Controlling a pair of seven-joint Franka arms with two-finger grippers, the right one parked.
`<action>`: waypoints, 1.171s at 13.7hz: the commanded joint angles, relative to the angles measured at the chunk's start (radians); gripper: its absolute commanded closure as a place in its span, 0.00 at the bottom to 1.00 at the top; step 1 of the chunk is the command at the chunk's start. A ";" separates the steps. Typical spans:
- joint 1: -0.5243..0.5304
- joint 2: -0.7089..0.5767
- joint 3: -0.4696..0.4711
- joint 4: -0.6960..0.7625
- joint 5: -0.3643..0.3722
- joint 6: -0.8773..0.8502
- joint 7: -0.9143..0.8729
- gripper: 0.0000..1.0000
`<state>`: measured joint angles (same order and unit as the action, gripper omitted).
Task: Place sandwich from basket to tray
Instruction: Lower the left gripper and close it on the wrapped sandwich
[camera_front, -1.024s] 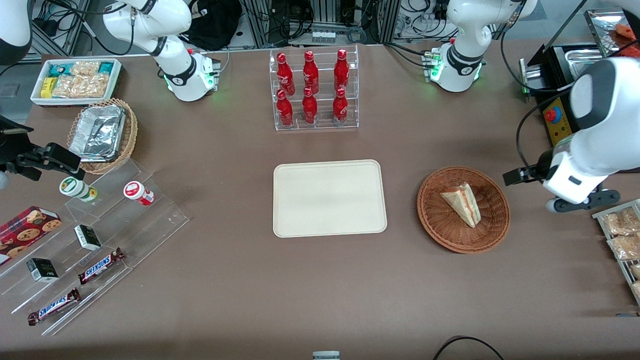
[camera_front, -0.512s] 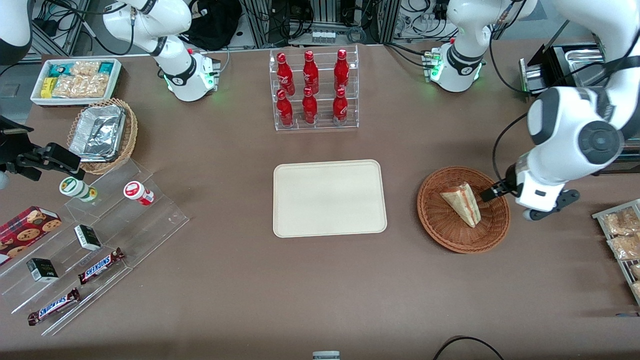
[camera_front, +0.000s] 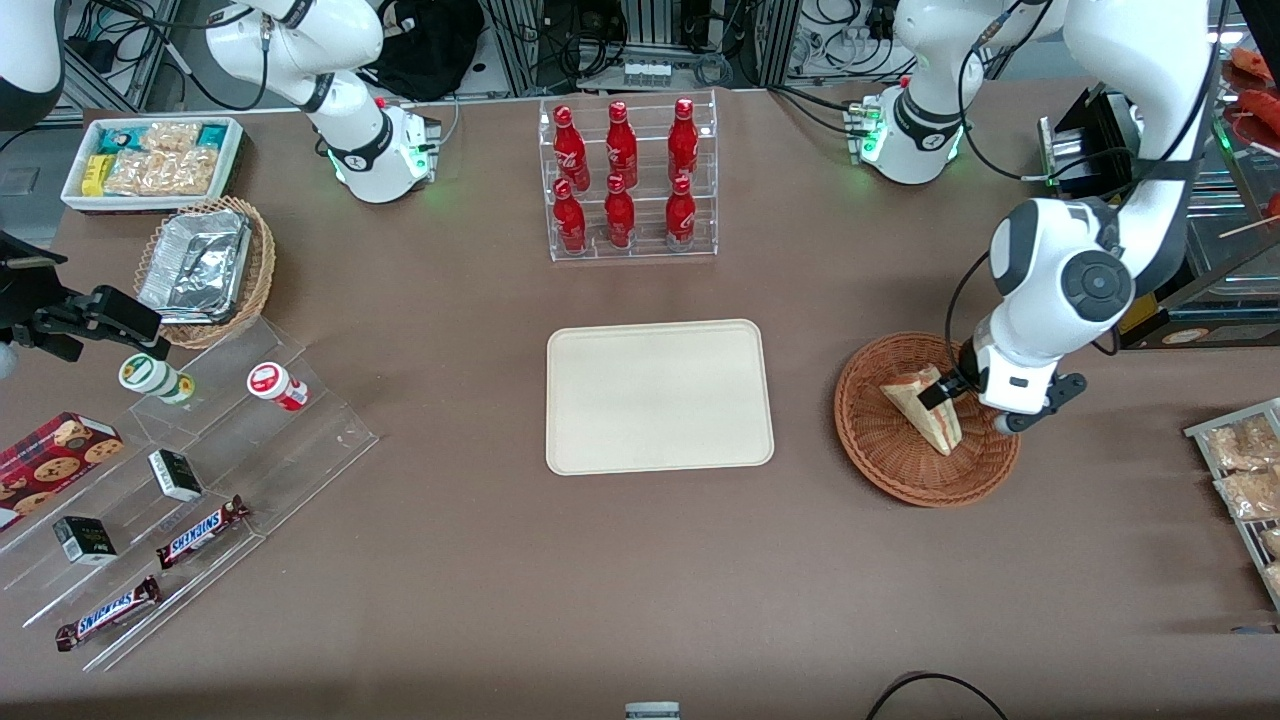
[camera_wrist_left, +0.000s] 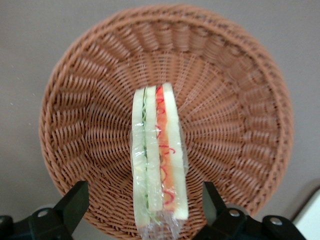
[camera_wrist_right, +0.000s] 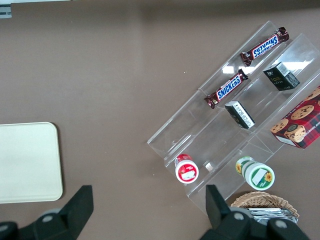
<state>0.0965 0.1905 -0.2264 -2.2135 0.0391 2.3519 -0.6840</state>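
gripper (camera_wrist_left: 142, 210) spread wide, hovering over sandwich (camera_front: 925, 407), straddling it, no contact; sandwich on edge mid basket (camera_front: 880, 455); tray (camera_front: 600, 440) bare; risk: wrapped wedge tips or slips if fingers (camera_wrist_left: 74, 202) close off-centre

Left arm's claw (camera_wrist_left: 142, 212) hangs over the round reddish-brown wicker basket (camera_front: 890, 470) w/ fingers spread wide, gaps either side of the wrapped white-bread sandwich wedge (camera_wrist_left: 159, 165); bare brown bench (camera_front: 805, 390) btwn basket and flat cream rectangular tray (camera_front: 658, 395), nothing standing there.
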 joint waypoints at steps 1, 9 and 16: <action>-0.005 0.030 -0.002 -0.005 0.018 0.023 -0.028 0.00; -0.005 0.089 -0.016 0.000 0.019 0.076 -0.029 0.18; -0.006 0.058 -0.016 0.041 0.019 0.044 -0.026 0.90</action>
<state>0.0964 0.2717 -0.2397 -2.2007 0.0391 2.4174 -0.6843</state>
